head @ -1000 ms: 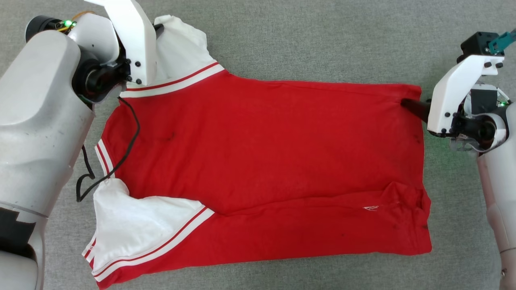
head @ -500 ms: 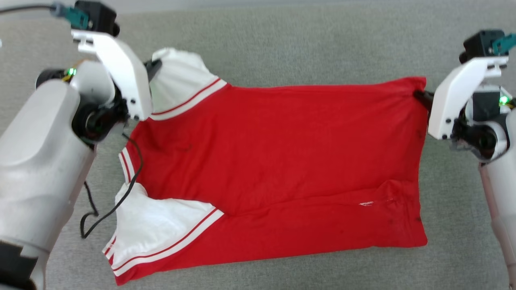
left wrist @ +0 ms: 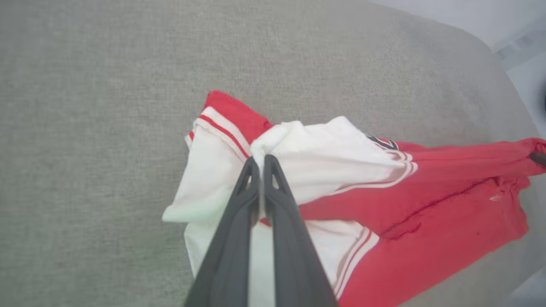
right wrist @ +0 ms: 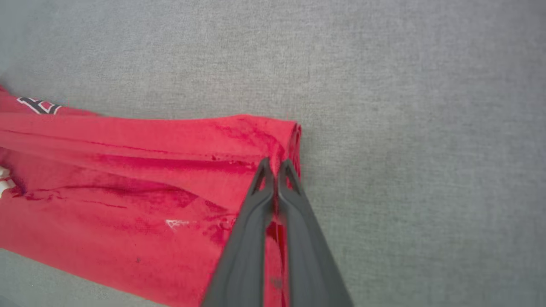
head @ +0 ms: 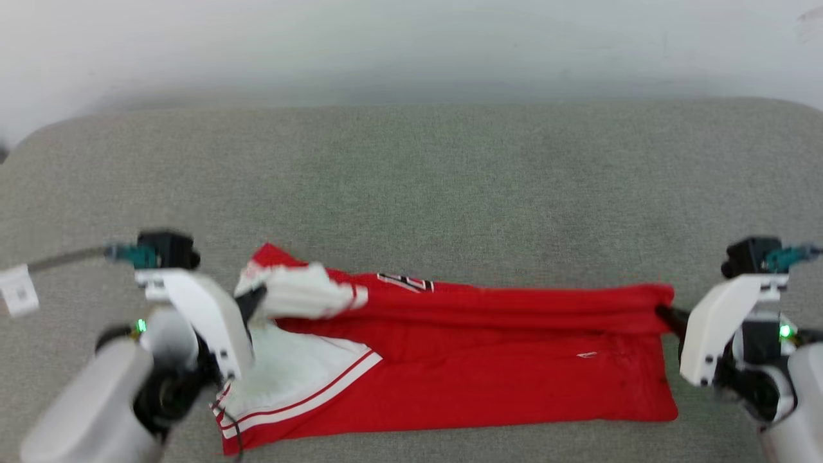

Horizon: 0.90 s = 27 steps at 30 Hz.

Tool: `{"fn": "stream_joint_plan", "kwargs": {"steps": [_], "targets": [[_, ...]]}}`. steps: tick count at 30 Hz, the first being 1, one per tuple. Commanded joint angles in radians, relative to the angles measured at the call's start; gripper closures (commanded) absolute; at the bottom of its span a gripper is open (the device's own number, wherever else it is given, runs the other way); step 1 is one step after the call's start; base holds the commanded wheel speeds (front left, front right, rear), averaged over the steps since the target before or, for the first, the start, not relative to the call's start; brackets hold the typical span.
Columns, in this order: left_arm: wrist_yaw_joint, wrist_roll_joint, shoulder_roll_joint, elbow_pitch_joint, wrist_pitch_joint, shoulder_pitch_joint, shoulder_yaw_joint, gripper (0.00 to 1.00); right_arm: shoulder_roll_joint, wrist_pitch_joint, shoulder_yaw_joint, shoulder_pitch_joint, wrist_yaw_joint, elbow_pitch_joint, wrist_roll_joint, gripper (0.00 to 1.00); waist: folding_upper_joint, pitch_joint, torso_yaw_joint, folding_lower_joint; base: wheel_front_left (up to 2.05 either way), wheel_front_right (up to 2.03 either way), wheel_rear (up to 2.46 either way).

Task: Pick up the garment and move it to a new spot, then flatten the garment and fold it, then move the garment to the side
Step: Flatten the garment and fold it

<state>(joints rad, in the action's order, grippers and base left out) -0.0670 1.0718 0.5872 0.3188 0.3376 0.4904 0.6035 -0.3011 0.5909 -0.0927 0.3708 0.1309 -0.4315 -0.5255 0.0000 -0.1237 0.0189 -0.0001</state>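
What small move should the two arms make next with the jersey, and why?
Probably carry both held corners toward the robot and lower them onto the near edge. The left gripper is shut on the white sleeve, the right gripper on the red hem corner, and the far edge of the garment is raised between them.

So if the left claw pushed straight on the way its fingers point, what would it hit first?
The left gripper is pinching the white sleeve of the garment, so that cloth comes first; past it, probably the grey padded surface, though depth is unclear.
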Motion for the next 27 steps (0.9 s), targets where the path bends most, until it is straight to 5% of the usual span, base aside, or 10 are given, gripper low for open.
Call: {"fn": "stream_joint_plan", "kwargs": {"steps": [1, 4, 5, 6, 7, 8, 9, 19, 27], "targets": [[-0.011, 0.012, 0.001, -0.011, -0.015, -0.031, -0.007, 1.0, 0.001, -0.015, 0.006, -0.026, 0.0, 0.003, 0.0, 1.0, 0.0, 0.008, -0.001, 0.0001, 0.0, 0.0, 0.0], [-0.042, 0.057, -0.022, -0.041, -0.033, -0.15, -0.012, 1.0, 0.003, -0.049, -0.001, -0.085, 0.0, 0.006, 0.009, 1.0, 0.0, 0.015, 0.001, 0.0001, 0.0, 0.0, 0.0], [-0.045, 0.073, -0.033, -0.045, -0.044, -0.18, -0.017, 1.0, 0.007, -0.062, -0.005, -0.101, 0.0, 0.007, 0.013, 0.72, 0.0, 0.016, 0.002, 0.0001, 0.0, 0.0, 0.0], [-0.048, 0.084, -0.041, -0.043, -0.049, -0.207, -0.015, 0.89, 0.012, -0.077, -0.007, -0.116, 0.0, 0.008, 0.013, 0.33, 0.0, 0.016, 0.004, 0.0001, 0.0, 0.0, 0.0], [-0.054, 0.088, -0.049, -0.039, -0.062, -0.228, -0.014, 0.57, 0.018, -0.09, -0.006, -0.131, 0.0, 0.005, 0.01, 0.0, 0.0, 0.017, 0.005, 0.0001, 0.0, 0.0, 0.0], [-0.057, 0.099, -0.065, -0.034, -0.076, -0.245, -0.018, 0.12, 0.02, -0.104, -0.004, -0.143, 0.0, 0.001, 0.009, 0.0, 0.0, 0.02, 0.005, 0.0001, 0.0, 0.0, 0.0], [-0.056, 0.1, -0.078, -0.027, -0.085, -0.262, -0.013, 0.0, 0.022, -0.121, 0.001, -0.154, 0.0, -0.002, 0.01, 0.0, 0.0, 0.022, 0.005, 0.0001, 0.0, 0.0, 0.0], [-0.067, -0.002, -0.11, -0.036, -0.324, -0.263, -0.043, 0.0, 0.036, -0.254, 0.061, -0.229, 0.0, 0.119, 0.002, 0.0, 0.0, 0.06, 0.013, 0.0001, 0.0, 0.0, 0.0], [-0.145, -0.113, -0.093, -0.162, -0.482, -0.255, -0.073, 0.0, 0.012, -0.131, 0.177, -0.243, 0.0, 0.259, 0.036, 0.0, 0.0, 0.091, 0.019, 0.0001, 0.0, 0.0, 0.0]]}}
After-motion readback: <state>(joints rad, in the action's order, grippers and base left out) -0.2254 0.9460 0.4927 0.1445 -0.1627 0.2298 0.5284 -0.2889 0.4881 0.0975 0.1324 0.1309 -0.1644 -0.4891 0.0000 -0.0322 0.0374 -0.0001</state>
